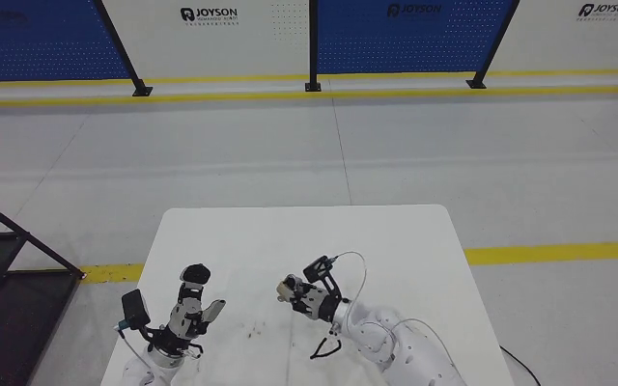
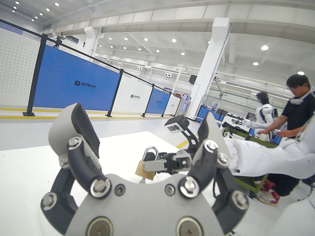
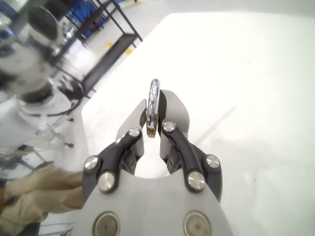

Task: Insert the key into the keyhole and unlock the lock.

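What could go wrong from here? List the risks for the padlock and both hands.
1. The right hand pinches the padlock only near its top; the twist of a key turn could swing it or pull it loose.
2. The left hand is open and empty, apart from the padlock. The small silver piece under the padlock body, possibly the key, is a small target; a slanted approach might knock the padlock.

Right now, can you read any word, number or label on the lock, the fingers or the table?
Lock: nothing readable; brass face too small to tell.
Right fingers: none.
Left fingers: none.
Table: none.
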You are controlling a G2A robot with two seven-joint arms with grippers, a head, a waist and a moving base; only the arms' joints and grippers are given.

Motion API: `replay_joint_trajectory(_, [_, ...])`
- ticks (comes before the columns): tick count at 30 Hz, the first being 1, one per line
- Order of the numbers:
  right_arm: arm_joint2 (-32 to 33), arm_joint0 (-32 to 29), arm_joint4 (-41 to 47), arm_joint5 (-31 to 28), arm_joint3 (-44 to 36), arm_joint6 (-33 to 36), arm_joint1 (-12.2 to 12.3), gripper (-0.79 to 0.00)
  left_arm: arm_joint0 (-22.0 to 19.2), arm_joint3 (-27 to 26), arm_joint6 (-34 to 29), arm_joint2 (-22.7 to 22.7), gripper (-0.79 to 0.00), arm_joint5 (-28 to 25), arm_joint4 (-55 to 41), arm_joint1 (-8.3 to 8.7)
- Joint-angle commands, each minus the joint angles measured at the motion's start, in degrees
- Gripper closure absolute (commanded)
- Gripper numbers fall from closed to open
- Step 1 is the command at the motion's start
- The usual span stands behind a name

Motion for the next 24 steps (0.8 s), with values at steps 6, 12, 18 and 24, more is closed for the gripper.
replay_joint_trajectory(6, [-5.9, 5.2, 0.3, 1.5, 5.6, 10.1, -1.6, 0.000, 0.0, 0.0, 0.0, 0.0, -0.785, 0.0, 0.0, 0.00])
replay_joint_trajectory(12, [-7.7, 7.9, 4.5, -0.4, 8.2, 13.1, -2.6, -0.336, 0.0, 0.0, 0.0, 0.0, -0.785, 0.0, 0.0, 0.00])
replay_joint_trajectory(18, [-9.4, 8.9, -0.2, -1.3, 9.4, 11.4, -2.7, -0.785, 0.0, 0.0, 0.0, 0.0, -0.785, 0.0, 0.0, 0.00])
replay_joint_trajectory(24, [-9.4, 7.8, -3.1, -2.0, 8.2, 7.2, -2.3, -0.785, 0.0, 0.0, 0.0, 0.0, -0.785, 0.0, 0.0, 0.00])
